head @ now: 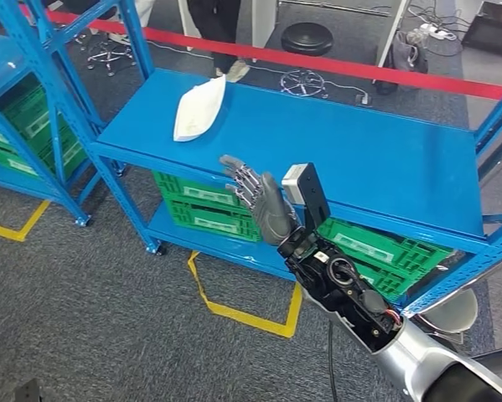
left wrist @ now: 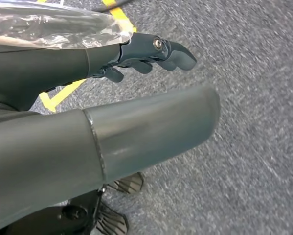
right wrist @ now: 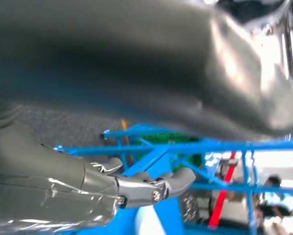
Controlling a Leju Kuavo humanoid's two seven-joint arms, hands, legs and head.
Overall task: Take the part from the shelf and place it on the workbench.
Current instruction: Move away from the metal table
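Closest to you is your right hand, raised in front of the blue metal shelf with its fingers spread and nothing in it. Your left hand hangs over the grey carpet floor, fingers stretched out straight, also holding nothing. The white, flat, curved part in a thin wrapping lies on the top board of the shelf, well beyond the right hand and near the far left corner. You should expect it to be light and a bit flexible, and the wrapping may be slippery. Take it across its middle, thumb under one long edge, without squeezing hard. Green plastic crates sit on the board below.
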